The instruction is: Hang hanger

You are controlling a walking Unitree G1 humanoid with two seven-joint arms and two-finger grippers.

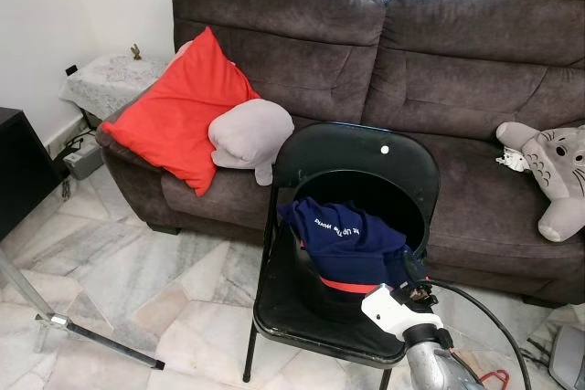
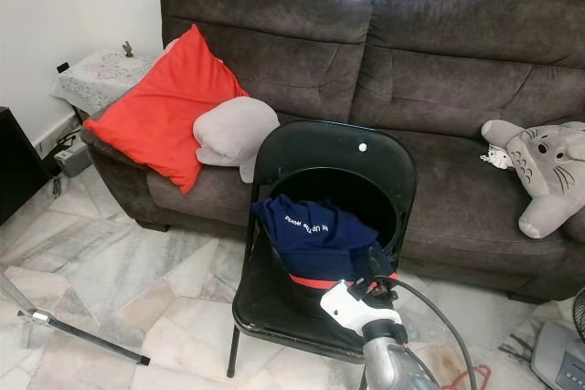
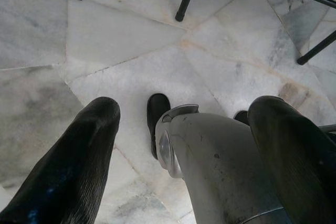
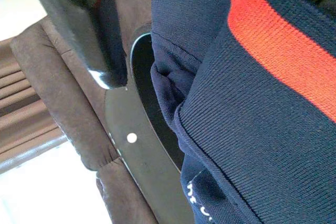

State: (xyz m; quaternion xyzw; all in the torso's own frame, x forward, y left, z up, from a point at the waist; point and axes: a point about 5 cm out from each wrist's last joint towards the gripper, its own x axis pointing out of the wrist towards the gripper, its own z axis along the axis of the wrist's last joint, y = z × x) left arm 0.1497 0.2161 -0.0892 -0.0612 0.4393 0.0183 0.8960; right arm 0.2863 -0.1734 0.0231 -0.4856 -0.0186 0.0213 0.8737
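Note:
A black folding chair (image 1: 366, 148) stands on the marble floor in front of a brown sofa. On its seat sits a black bucket (image 1: 309, 191) with a navy shirt (image 1: 352, 239) with a red stripe (image 4: 283, 40) draped over its rim. My right gripper (image 1: 413, 269) reaches in from the lower right and is at the shirt's right edge. It is open, with one black finger (image 4: 79, 24) beside the bucket rim and navy cloth lying between the fingers. My left gripper (image 3: 184, 103) hangs idle and open above the floor, near the chair's legs.
The brown sofa (image 1: 457, 70) carries a red cushion (image 1: 178, 111), a grey pillow (image 1: 249, 134) and a grey plush toy (image 1: 553, 171). A lace-covered side table (image 1: 110, 79) stands at the far left. Metal stand legs (image 1: 82, 331) cross the floor at the lower left.

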